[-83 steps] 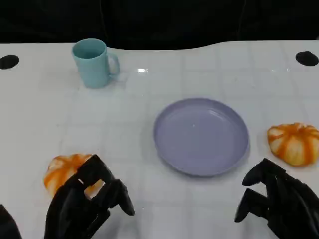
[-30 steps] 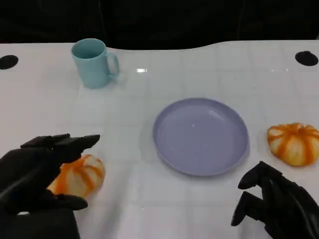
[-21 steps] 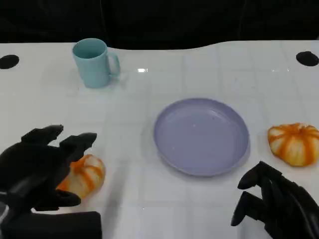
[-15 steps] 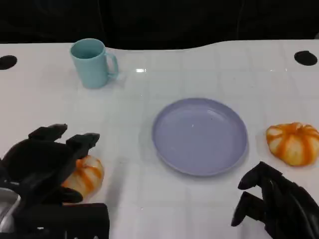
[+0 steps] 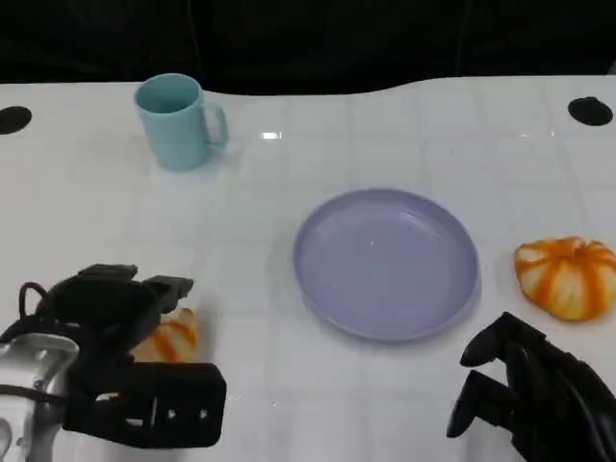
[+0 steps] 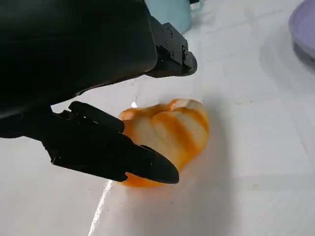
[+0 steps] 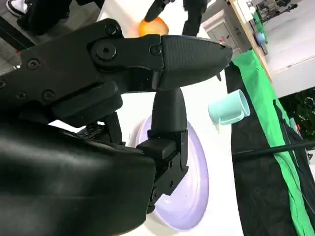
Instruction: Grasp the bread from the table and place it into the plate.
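An orange-and-white striped bread [image 5: 171, 337] lies on the white table at the lower left, left of the lilac plate [image 5: 385, 262]. My left hand [image 5: 104, 310] hangs over this bread and hides its left part. In the left wrist view the bread [image 6: 170, 130] sits between spread fingers; one lower finger [image 6: 113, 150] lies against its side, while the upper ones stay apart from it. My right hand [image 5: 534, 395] hovers at the lower right, fingers loosely bent, holding nothing. The plate [image 7: 184, 196] holds nothing.
A second striped bread [image 5: 568, 277] lies right of the plate, just beyond my right hand. A light blue mug [image 5: 176, 120] stands at the back left. Two black holes [image 5: 589, 111] mark the table's far corners, near its dark back edge.
My left hand has swung over the bread and come down on it, covering more of it, with its wrist now showing. Right hand, plate and mug have stayed put.
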{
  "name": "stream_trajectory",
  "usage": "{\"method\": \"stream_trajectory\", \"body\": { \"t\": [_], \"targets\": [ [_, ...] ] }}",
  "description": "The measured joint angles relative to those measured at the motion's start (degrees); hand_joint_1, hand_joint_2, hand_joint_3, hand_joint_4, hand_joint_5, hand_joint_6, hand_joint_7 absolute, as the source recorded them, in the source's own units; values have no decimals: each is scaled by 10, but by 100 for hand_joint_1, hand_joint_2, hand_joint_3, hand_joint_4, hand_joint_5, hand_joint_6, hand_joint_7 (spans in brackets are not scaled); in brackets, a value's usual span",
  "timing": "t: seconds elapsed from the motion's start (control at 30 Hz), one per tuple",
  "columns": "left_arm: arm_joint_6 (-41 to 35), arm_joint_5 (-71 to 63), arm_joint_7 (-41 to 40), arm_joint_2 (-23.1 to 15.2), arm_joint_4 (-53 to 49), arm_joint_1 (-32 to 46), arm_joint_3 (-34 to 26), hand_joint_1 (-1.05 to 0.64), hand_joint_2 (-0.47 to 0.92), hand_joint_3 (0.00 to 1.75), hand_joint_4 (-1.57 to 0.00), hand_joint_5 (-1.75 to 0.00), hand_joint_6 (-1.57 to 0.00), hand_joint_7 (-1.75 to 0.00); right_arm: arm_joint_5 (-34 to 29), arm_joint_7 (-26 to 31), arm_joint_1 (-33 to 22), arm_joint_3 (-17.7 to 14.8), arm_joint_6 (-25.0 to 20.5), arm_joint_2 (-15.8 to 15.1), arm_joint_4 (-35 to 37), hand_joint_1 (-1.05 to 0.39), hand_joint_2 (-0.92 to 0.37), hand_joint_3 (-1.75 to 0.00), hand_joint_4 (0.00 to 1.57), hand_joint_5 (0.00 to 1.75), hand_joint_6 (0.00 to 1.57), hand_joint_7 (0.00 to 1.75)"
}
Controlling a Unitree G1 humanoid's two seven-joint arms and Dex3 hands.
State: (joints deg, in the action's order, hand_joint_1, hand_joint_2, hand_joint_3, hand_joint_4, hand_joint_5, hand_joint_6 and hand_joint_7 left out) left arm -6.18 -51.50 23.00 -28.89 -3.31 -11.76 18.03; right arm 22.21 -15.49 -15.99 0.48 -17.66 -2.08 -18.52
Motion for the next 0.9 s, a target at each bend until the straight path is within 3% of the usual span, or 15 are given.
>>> {"method": "stream_trajectory", "body": {
  "t": [0.23, 0.63, 0.67, 0.73, 0.8, 0.9],
  "targets": [
    [-17, 0, -1, 15, -100, -60, 37, -55, 85, 0, -4, -5, -16, -2, 2, 0, -3, 0, -7, 1, -6, -54, -92, -48, 62, 175, 43, 167],
    [19, 27, -50, 29, -229, -121, 66, -55, 86, 0, -8, -8, -19, -1, 0, -1, -4, 1, -7, 0, -8, -54, -92, -49, 63, 175, 43, 167],
    [20, 27, -53, 29, -231, -121, 67, -42, 89, 4, -37, -40, -42, -8, 0, -1, -4, 1, -7, 0, -8, -54, -92, -49, 63, 175, 44, 168],
    [32, 51, -76, 32, -246, -121, 57, -31, 91, 11, -52, -113, -71, -9, 0, -1, -4, 0, -7, 0, -8, -54, -92, -50, 63, 175, 44, 168],
    [49, 74, -114, 38, -261, -117, 42, -28, 92, 18, -62, -132, -91, -13, 0, -1, -4, 0, -6, 0, -8, -54, -92, -49, 63, 175, 44, 168],
    [68, 95, -155, 41, -280, -117, 32, -29, 92, 19, -69, -125, -108, -21, 1, -1, -4, 0, -6, 0, -8, -54, -92, -49, 62, 175, 44, 167]
  ]
}}
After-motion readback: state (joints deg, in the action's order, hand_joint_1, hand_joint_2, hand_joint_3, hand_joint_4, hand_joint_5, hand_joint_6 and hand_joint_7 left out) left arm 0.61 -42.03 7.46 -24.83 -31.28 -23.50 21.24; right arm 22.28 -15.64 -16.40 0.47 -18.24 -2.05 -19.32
